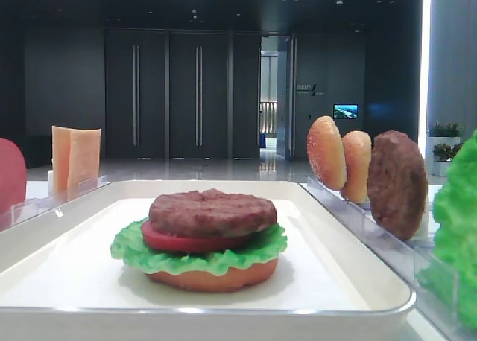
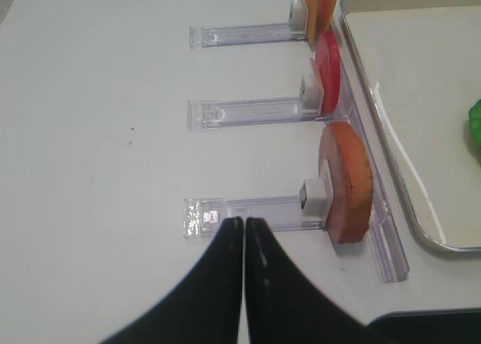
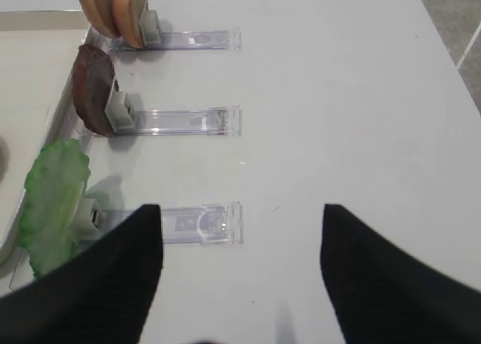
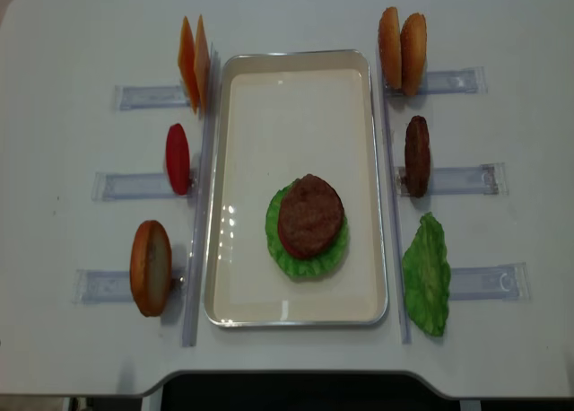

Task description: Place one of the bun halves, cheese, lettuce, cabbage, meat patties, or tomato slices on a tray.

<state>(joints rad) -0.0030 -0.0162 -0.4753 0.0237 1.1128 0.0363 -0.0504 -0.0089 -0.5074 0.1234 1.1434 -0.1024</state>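
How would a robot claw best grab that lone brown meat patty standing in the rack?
Probably by the patty's upper rim, from straight above, one finger on each flat face. It stands on edge in a clear rack with a grey clip at its base, leaving the top half free.

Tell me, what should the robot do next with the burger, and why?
Probably reach for a cheese slice with the left pincer. The stack on the tray already has a bun bottom, lettuce, tomato and a patty, with no cheese yet. The cheese stands in the rack on the left arm's side. That pincer is shut now, so it would need to open first.
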